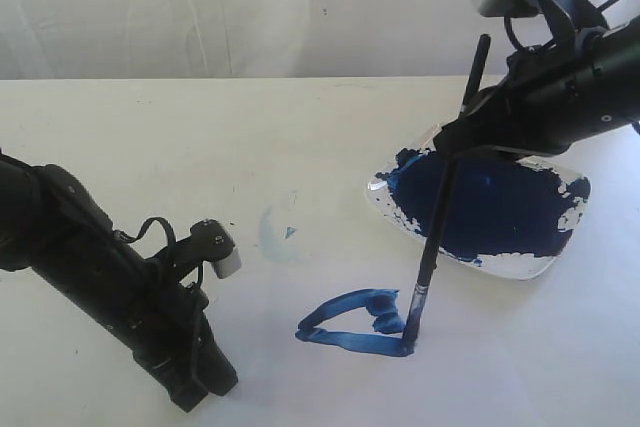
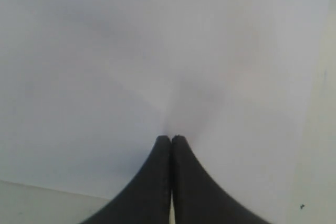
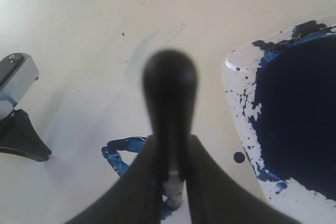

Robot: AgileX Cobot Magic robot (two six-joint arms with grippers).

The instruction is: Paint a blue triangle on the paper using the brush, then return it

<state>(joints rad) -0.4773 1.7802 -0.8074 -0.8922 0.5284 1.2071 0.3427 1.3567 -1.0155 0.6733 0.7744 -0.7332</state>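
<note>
The right hand [image 1: 455, 142] grips the brush [image 1: 432, 247], tip down on a corner of the blue triangle [image 1: 355, 327] (beside the paint dish [image 1: 515, 263]); the left hand [image 2: 171, 139], clenched empty, sits over the paper [image 2: 105, 77].

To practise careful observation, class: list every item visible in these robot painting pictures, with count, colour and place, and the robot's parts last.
paper: one, white, on the table
blue triangle: one, dark blue, on the paper, in front of the dish
brush: one, black handle, tilted, tip on a triangle corner
paint dish: one, clear, holding dark blue paint, on the right
smudge: one, pale blue, left of the dish
table: one, cream
left fingers: black, shut, empty, at the paper
right fingers: black, shut on the brush, above the dish
</note>
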